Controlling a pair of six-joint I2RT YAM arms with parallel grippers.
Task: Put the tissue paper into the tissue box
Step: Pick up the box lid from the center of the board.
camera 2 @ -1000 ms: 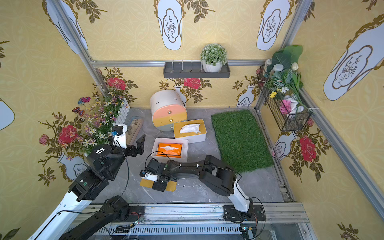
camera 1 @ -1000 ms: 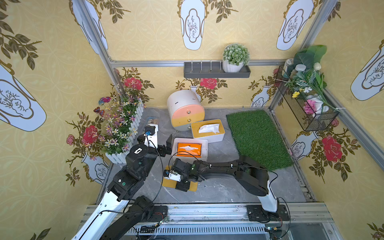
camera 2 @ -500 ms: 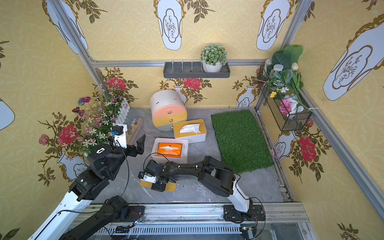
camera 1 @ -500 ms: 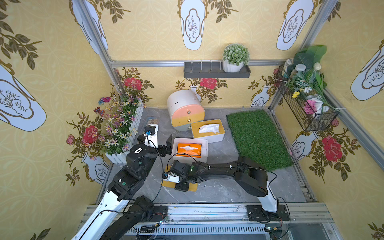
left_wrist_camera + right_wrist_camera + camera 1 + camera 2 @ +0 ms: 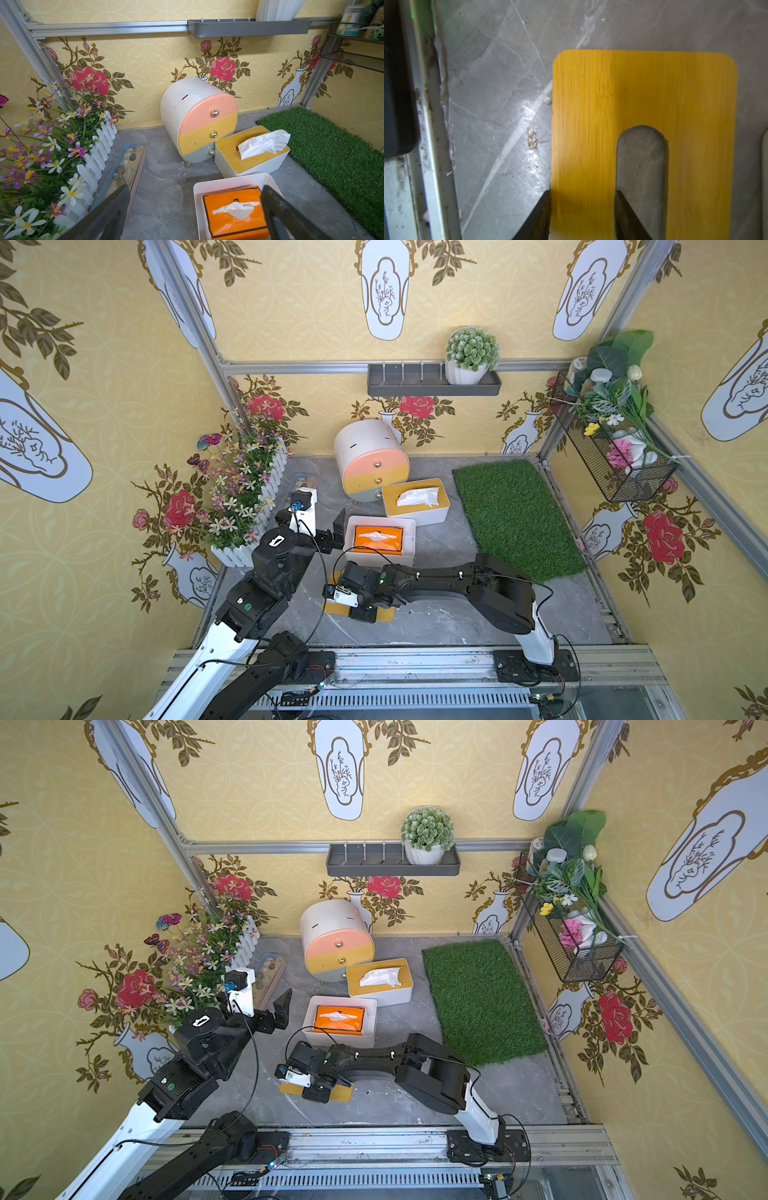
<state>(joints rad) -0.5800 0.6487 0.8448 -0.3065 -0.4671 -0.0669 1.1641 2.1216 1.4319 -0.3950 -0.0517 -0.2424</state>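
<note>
Staged home mock-up: floral wallpaper (image 5: 291, 302) on bare aluminium rails (image 5: 291, 366).

In the right wrist view, the bamboo lid (image 5: 591, 124) and its slot (image 5: 641, 166) run off the frame behind the right claw (image 5: 582, 199), whose fingers (image 5: 537, 220) are cropped too. In both top views that claw covers most of the lid. Beside the left claw (image 5: 195, 189), the orange tissue pack (image 5: 234, 224) is cut by the frame.

We are seeing a drawer unit (image 5: 372, 460) standing by the back wall, a grass mat (image 5: 515, 514) lying beside it, flowers (image 5: 237, 493) bordering a pebble tray (image 5: 128, 164), and a plant (image 5: 471, 350) sitting on the shelf (image 5: 407, 385).
</note>
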